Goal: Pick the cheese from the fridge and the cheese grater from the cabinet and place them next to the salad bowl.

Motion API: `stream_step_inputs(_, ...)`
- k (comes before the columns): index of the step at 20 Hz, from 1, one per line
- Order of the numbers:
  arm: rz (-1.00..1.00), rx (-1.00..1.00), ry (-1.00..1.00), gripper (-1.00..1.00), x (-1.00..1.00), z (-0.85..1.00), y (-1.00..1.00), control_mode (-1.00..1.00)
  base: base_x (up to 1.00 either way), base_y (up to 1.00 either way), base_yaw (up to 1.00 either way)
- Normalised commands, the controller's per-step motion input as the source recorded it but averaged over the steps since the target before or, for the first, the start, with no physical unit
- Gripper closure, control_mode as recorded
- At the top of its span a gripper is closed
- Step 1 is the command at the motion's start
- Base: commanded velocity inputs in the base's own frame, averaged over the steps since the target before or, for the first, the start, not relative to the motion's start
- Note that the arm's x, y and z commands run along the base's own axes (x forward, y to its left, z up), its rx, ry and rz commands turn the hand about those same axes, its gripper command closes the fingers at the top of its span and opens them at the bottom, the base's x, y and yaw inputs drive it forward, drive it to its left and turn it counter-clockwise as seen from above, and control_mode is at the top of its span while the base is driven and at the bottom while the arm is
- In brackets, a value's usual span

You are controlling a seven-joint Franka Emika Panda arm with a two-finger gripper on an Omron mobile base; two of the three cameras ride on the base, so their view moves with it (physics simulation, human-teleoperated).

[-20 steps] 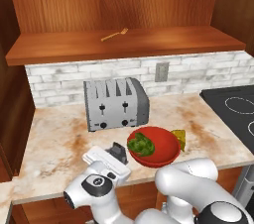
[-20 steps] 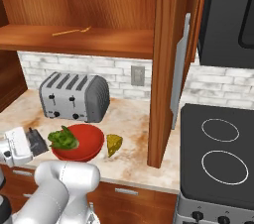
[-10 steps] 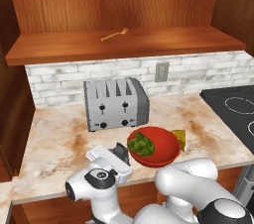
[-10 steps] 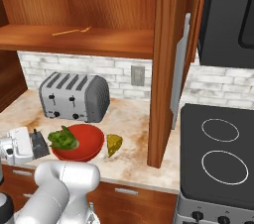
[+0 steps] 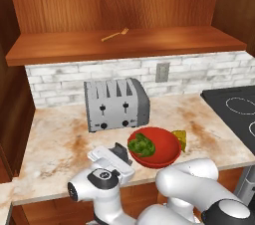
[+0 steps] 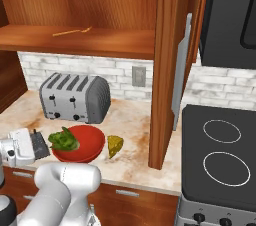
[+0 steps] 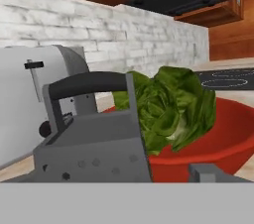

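- Hand view: the dark grey metal box grater (image 7: 94, 143) with its loop handle stands upright right before me, just beside the shallow red salad bowl (image 7: 218, 139) of green lettuce.
- My gripper (image 5: 115, 157) is low over the marbled counter (image 5: 60, 139); I cannot tell how my jaws stand.
- Yellow cheese wedge (image 6: 115, 145) lies at the bowl's other side.

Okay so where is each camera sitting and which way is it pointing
Left base view: behind the arm's left, facing the counter; white arm lower right.
Right base view: behind its right; arm lower left, stove.
Hand view: on the hand, along the pincer, at the cheese grater.
All share the salad bowl and toaster.
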Motion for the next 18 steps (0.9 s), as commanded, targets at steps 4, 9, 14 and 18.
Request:
stream_step_inputs(4, 0.0, 0.0, -0.04, -1.0, -0.11, 0.21, 0.0, -1.0, 0.0, 0.0, 0.0)
stream_step_inputs(9, 0.0, 0.0, -0.02, -1.0, -0.03, 0.67, 0.03, -1.0, 0.0, 0.0, 0.0)
stream_step_inputs(14, 0.0, 0.0, 0.0, -1.0, 0.0, 0.88, 0.02, -1.0, 0.0, 0.0, 0.0)
stream_step_inputs(18, 0.0, 0.0, -0.05, -1.0, -0.26, 1.0, -0.03, -1.0, 0.0, 0.0, 0.0)
